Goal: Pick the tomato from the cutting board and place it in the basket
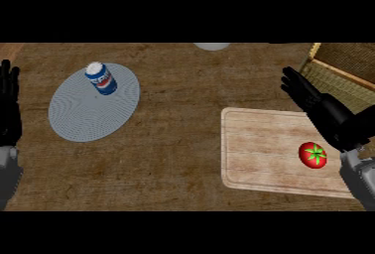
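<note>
- While I watch from the head view, my left hand [9,104] rests at the far left edge, fingers straight and pointing up, holding nothing.
- Just right of it a round grey plate [77,121] lies on the wooden counter [176,163].
- A blue, white and red soda can [101,78] stands upright on the plate's far part.
- At the top edge, near the middle, I see a pale rounded object [212,46]; it is cut off and I cannot tell what it is.
- The light wooden cutting board [260,149] lies flat right of centre.
- The tomato [313,155] sits on the board near its right edge, green stem up, untouched.
- My right hand [322,109] hangs over the board's far right corner, fingers straight and close together, empty; the tomato lies just beside its wrist.
- The woven basket [344,69] fills the upper right corner, beyond the board, with part of it out of view.
</note>
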Motion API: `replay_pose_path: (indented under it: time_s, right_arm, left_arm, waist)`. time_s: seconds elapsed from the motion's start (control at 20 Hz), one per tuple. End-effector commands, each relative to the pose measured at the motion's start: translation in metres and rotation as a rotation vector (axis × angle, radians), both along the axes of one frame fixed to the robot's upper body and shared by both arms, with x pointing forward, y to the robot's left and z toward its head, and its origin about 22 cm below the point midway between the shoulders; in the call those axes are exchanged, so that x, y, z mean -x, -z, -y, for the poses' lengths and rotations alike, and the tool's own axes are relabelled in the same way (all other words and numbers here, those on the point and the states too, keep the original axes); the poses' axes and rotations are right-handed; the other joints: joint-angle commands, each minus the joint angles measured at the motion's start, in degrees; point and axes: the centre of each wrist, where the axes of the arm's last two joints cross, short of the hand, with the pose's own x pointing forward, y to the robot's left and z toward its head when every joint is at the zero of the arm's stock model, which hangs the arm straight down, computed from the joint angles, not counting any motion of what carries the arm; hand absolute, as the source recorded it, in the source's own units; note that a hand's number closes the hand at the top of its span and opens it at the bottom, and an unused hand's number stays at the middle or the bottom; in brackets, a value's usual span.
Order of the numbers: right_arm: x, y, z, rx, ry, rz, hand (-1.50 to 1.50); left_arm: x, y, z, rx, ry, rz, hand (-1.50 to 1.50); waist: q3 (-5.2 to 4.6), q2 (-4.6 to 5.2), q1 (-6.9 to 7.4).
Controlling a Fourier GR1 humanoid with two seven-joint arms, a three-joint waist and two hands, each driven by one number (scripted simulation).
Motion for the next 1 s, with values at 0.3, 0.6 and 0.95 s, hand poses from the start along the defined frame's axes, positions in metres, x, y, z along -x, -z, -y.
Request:
replay_pose_path:
  time_s: [0.3, 0.6, 0.95]
  right_arm:
    - [-0.01, -0.057, 0.028, -0.105, -0.047, 0.333, 1.5]
    - [0.004, -0.01, -0.048, -0.039, 0.152, 0.344, -1.5]
    - [-0.002, -0.055, 0.018, 0.591, 0.395, 0.321, -1.5]
  left_arm:
    - [0.084, 0.148, 0.026, 0.147, 0.186, -0.778, 0.0]
    - [0.095, 0.152, 0.03, 0.128, 0.219, -0.837, 0.0]
    - [0.094, 0.144, 0.024, 0.145, 0.223, -0.822, 0.0]
  waist:
    - [0.04, 1.11, 2.27]
    - [-0.09, 0.37, 2.71]
    - [-0.58, -0.32, 0.9]
